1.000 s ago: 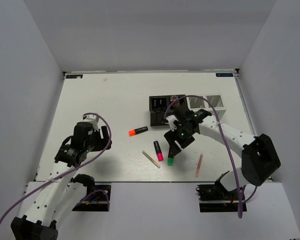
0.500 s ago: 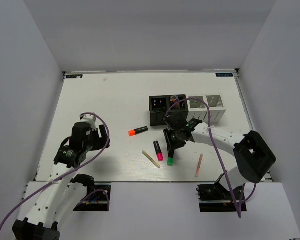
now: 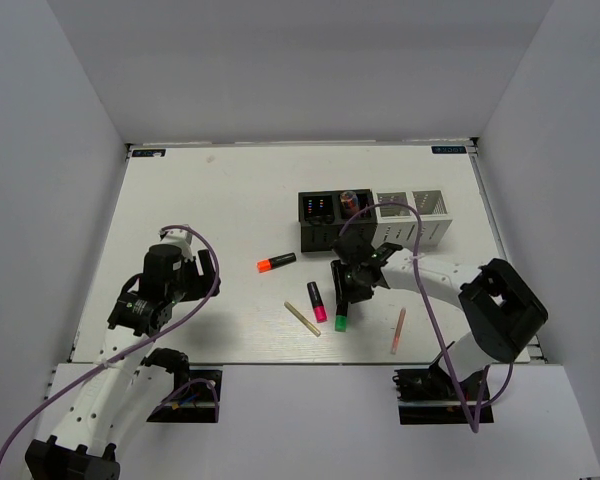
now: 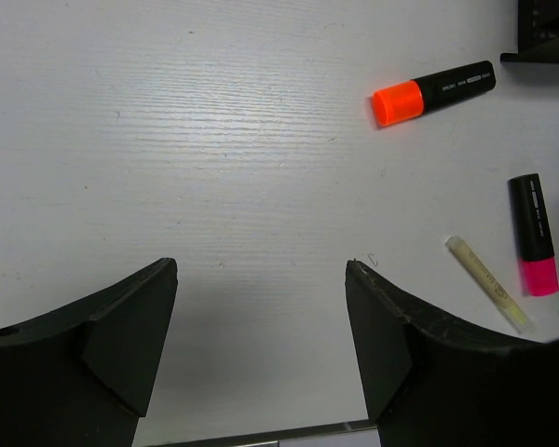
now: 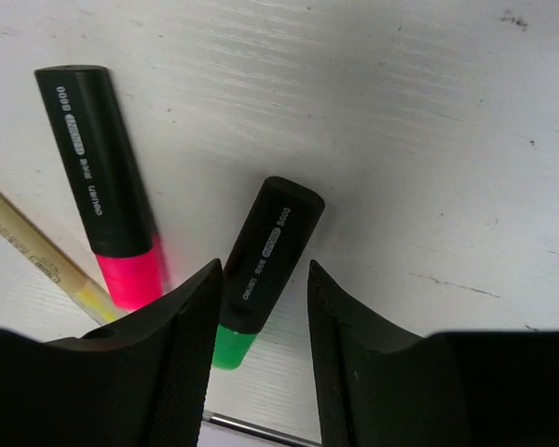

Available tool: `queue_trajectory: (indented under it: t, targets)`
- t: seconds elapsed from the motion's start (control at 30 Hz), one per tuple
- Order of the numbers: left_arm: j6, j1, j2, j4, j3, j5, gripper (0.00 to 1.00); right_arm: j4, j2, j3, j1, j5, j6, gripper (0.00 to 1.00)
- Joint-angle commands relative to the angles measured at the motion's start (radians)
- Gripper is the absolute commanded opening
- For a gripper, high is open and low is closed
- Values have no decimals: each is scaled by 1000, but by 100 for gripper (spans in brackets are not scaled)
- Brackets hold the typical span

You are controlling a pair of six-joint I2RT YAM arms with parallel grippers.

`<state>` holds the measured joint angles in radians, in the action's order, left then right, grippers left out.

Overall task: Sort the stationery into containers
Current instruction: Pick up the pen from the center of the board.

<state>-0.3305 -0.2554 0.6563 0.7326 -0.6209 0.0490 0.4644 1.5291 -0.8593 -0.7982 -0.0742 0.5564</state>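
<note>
The green-capped highlighter lies on the table, and in the right wrist view its black body sits between my fingers. My right gripper is open around that body, low over the table, with a gap on the right side. The pink-capped highlighter and the beige stick lie just left of it. The orange-capped highlighter lies further left. The thin salmon stick lies to the right. My left gripper is open and empty over bare table.
The row of four mesh cups stands behind the right gripper, two black on the left and two white on the right. Something small stands in the second black cup. White walls enclose the table on three sides.
My right gripper has turned and come down lower over the table and now straddles the green-capped highlighter. The left arm has hardly moved.
</note>
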Motion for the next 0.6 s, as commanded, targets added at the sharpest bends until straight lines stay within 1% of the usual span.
queue_trajectory:
  t: [0.0,0.17,0.3,0.33,0.53,0.57]
  targets:
    - [4,8,-9,-12,7,0,83,-43,32,11,-1,2,50,46]
    - [5,8,-9,-13,4,0,83,-35,68,14,-1,-22,57,46]
    - [8,8,-10,-12,4,-3,83,-47,82,43,-3,-35,51,40]
    - [7,8,-6,-12,4,-3,83,-46,86,45,-3,-35,51,40]
    - [10,8,-15,-13,7,0,83,-18,117,57,-3,-65,-1,28]
    - [10,10,-17,-12,9,-1,83,-14,118,57,-6,-71,-6,28]
